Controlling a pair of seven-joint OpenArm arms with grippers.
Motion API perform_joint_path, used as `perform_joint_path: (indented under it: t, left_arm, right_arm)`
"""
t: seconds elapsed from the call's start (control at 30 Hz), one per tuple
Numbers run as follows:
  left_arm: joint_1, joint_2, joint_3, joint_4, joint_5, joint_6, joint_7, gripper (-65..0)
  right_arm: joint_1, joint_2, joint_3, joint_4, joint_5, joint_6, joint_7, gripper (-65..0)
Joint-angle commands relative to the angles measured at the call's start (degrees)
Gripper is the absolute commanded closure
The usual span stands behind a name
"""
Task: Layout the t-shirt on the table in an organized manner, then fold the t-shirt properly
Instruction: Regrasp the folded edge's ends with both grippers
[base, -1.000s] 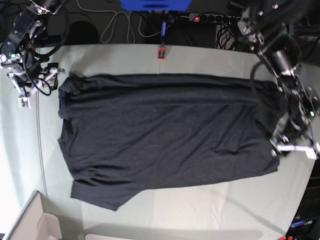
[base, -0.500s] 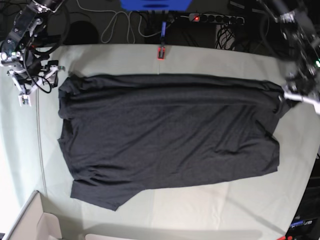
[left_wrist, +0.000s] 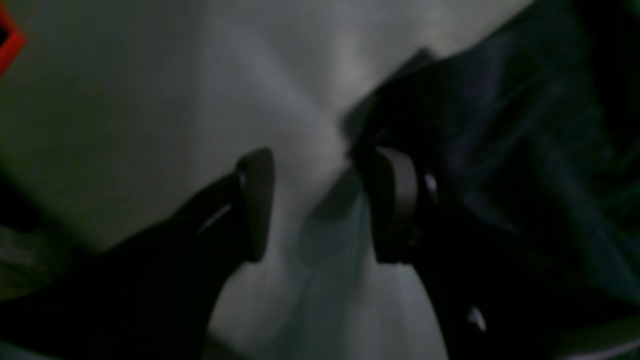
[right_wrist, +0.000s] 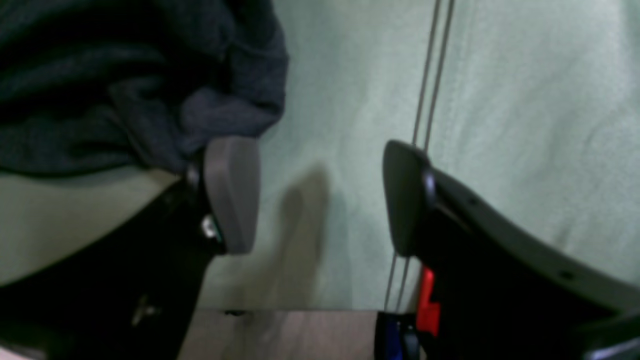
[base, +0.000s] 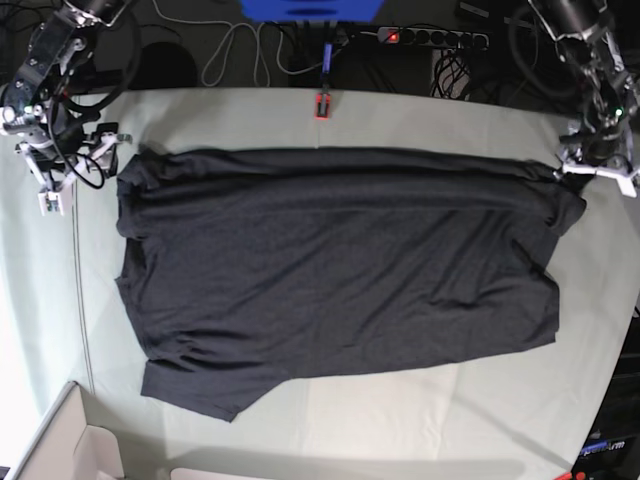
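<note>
The black t-shirt (base: 330, 270) lies spread flat across the pale grey-green table (base: 400, 410), plain side up, with a sleeve poking out at the lower left. At the shirt's far right corner my left gripper (base: 592, 165) is down at the table. In the left wrist view the left gripper (left_wrist: 325, 200) stands open over pale cloth, and dark shirt fabric (left_wrist: 500, 150) lies just beyond its right finger (left_wrist: 395, 200). My right gripper (base: 72, 172) is off the shirt's far left corner. In the right wrist view the right gripper (right_wrist: 320, 195) is open and empty, with the bunched shirt edge (right_wrist: 150, 100) beside its left finger.
A cardboard box (base: 60, 450) sits at the bottom left corner. Behind the table's far edge are a power strip (base: 430, 37), cables (base: 235, 55) and a blue object (base: 310, 8). A small red and black marker (base: 323, 103) lies at the far edge.
My left arm has swung from the shirt's near right hem up to its far right corner, and that corner now sticks out a little more. The right arm has barely moved.
</note>
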Motion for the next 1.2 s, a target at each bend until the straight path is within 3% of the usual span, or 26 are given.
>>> perform_joint_path:
  t: [0.0, 0.63, 1.0, 1.17]
  left_arm:
    - [-0.11, -0.75, -0.19, 0.81, -0.38, -0.35, -0.6, -29.8]
    - [-2.13, -0.31, 0.07, 0.72, -0.47, -0.35, -0.51, -29.7]
    - [-3.36, -0.31, 5.43, -0.69, -0.38, -0.35, -0.69, -29.1]
    - [-4.07, -0.31, 5.43, -0.69, -0.38, -0.35, -0.78, -16.9]
  right_arm:
    - [0.19, 0.65, 0.15, 0.81, 0.6, -0.03, 0.89, -39.5]
    - [0.45, 0.65, 0.23, 0.81, 0.6, -0.03, 0.89, -39.5]
    - [0.27, 0.74, 0.15, 0.81, 0.6, -0.03, 0.89, -39.5]
    - [0.19, 0.74, 0.15, 0.81, 0.6, -0.03, 0.89, -39.5]
